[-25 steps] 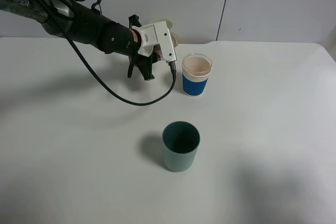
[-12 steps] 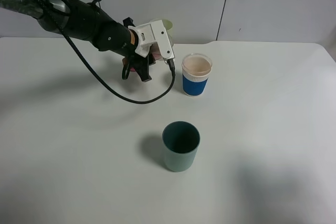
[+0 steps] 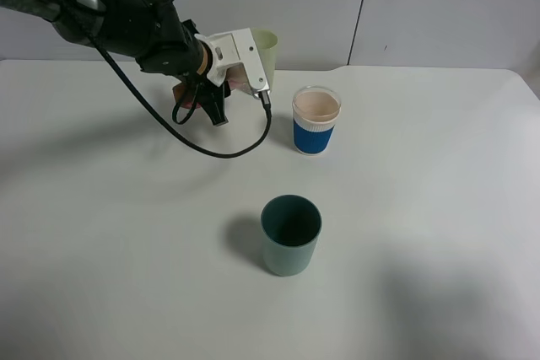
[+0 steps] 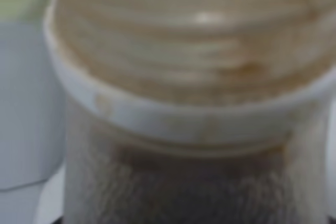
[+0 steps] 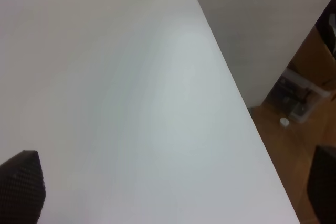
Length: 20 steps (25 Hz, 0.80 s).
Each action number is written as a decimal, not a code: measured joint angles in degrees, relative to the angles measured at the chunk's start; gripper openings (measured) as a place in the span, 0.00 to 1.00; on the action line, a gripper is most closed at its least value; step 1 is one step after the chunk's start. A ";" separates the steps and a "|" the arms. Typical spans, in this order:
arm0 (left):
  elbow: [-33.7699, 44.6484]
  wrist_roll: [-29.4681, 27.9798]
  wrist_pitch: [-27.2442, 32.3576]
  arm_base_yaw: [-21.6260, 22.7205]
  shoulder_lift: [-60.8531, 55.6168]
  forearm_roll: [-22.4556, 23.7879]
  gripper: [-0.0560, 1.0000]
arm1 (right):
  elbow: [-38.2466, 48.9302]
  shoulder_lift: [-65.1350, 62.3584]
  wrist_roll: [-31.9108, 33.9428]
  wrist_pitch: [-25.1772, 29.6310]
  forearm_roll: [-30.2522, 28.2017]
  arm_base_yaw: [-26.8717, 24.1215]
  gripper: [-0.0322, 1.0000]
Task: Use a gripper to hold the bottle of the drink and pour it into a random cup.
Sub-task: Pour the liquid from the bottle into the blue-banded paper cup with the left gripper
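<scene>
My left gripper (image 3: 211, 94), a white block on the black arm, hangs over the back left of the table and is shut on the bottle of the drink (image 3: 242, 82). Only slivers of the bottle's pink-red label show under the white block. The left wrist view is filled by the blurred bottle neck (image 4: 194, 77) with its threads and white collar. The cup (image 3: 316, 120), with its blue sleeve and white band, stands to the gripper's right, apart from it, and holds pinkish-beige liquid. My right gripper (image 5: 173, 192) is open, with dark fingertips (image 5: 21, 184) at the frame's sides and nothing between them.
A dark teal cup (image 3: 291, 233) stands near the table's middle front. A pale green tumbler (image 3: 267, 44) peeks out behind the left gripper at the back. The right wrist view shows the table's edge (image 5: 231, 87) with the floor beyond it.
My left arm has drawn back to the left, away from the blue-sleeved cup, carrying the bottle with it. The cups have not moved.
</scene>
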 joint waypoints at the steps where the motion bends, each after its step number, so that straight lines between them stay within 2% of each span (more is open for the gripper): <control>1: -0.39 -0.68 0.28 -0.66 -0.31 1.16 0.38 | 0.00 0.00 0.00 0.00 0.00 0.00 1.00; 5: -1.41 -1.44 2.20 -3.29 -0.73 5.20 0.38 | 0.00 0.00 0.00 0.00 0.00 0.00 1.00; 15: -1.41 -1.74 7.52 -6.51 -0.84 9.51 0.38 | 0.00 0.00 0.00 0.00 0.00 0.00 1.00; 20: -1.41 -1.74 8.31 -7.94 -0.84 9.95 0.38 | 0.00 0.00 0.00 0.00 0.00 0.00 1.00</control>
